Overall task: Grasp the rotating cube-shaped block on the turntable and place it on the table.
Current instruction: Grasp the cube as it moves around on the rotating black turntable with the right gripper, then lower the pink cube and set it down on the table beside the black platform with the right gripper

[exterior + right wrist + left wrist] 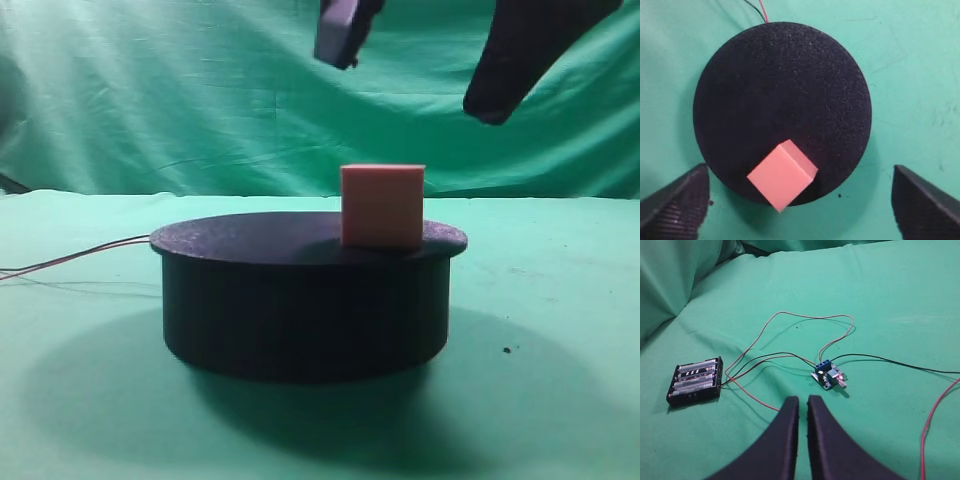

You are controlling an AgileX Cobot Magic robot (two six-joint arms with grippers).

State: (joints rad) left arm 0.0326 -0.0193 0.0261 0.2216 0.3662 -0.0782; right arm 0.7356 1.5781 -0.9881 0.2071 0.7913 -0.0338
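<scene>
The right hand [800,200] hangs above the turntable [782,95] with its two fingers spread wide and nothing between them; in the wrist view one finger [675,202] shows at the lower left and the other at the lower right, both clear of the disc. The cube-shaped block [782,175] sits on the near rim of the turntable, directly below the gap and a little left of its middle, turned so a corner points toward the hand rather than a flat face. In the high view the block [382,205] stands right of the disc's centre, with the hand [420,60] well above it. The coming move looks like a straight descent, timed so the faces line up with the fingers. The left hand [802,405] is pressed closed, empty, over the green bench [890,300] near a battery holder [695,380] and a small circuit board [829,375], far from the block
</scene>
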